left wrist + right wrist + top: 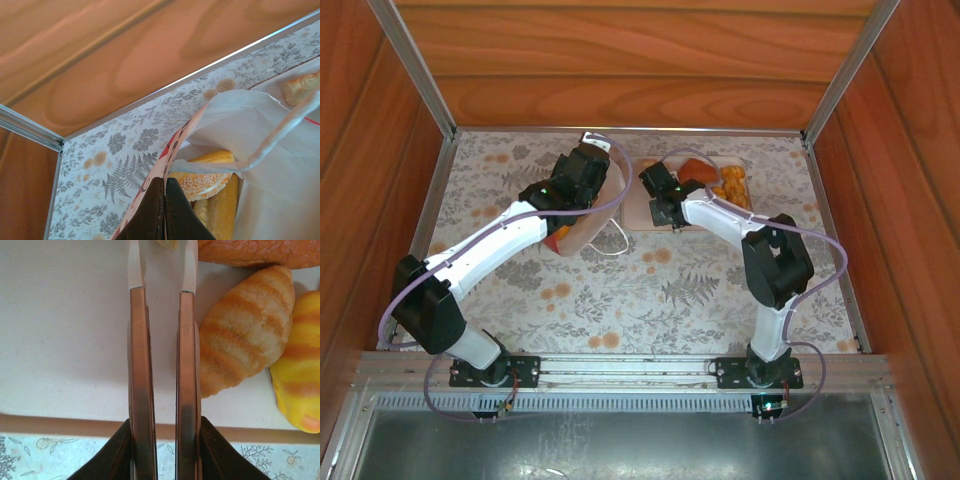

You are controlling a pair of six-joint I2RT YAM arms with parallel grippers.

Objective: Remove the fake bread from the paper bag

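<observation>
Left gripper [164, 187]: fingers together, pinching the rim of the paper bag [280, 200], toward the table's [620, 300] far edge.
Right gripper [164, 425]: clamped on the metal tongs [139, 365], above the tray's [65, 340] near edge.
Fake bread [210, 182]: several pieces inside the bag; croissant [245, 335] on the tray.
Risk: thin paper may slip or tear, closing the bag mouth; the tongs may twist in the grip.

No text, label, brand or number can be read anywhere. The bag [240, 120] has red and dark printed marks [173, 142] along its outer wall in the left wrist view. They are seen almost edge-on and partly cut off, so they cannot be made out as letters or a sign.
</observation>
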